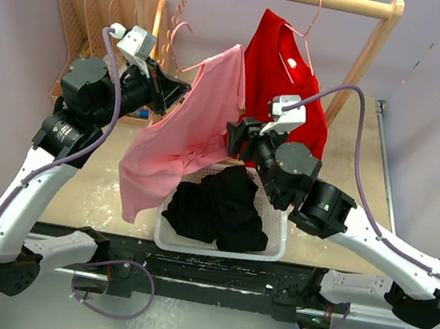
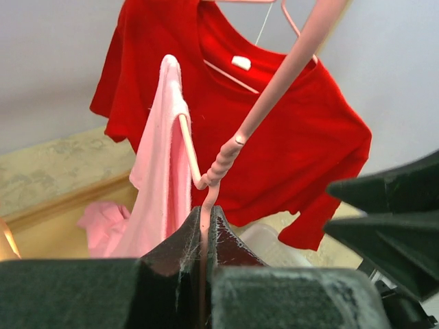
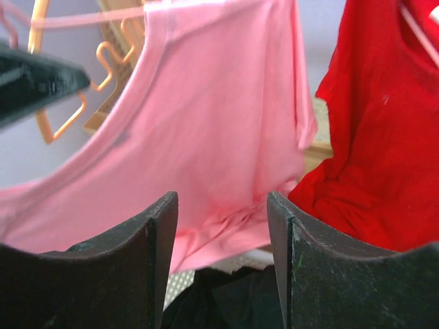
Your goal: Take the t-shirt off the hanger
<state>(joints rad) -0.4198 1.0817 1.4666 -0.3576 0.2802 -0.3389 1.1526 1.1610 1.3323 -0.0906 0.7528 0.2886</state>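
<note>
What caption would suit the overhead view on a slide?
Left arm, jaws shut on a pink hanger, holds up the pink t-shirt; right arm, jaws open, faces it above a basket.

Bright, soft and even throughout, lit from above. Faint shadows on the table [image 1: 97,190], slight sheen there. Sharp from overhead; blurred up close at the wrists, especially the dark fingers [image 3: 123,267] and pink shirt [image 3: 212,123].

The pink t-shirt [image 1: 177,140] hangs bunched on one arm of its tilted pink hanger [image 2: 273,89], draping diagonally above the worktop [image 1: 98,186], left of centre, hem towards the near edge.
</note>
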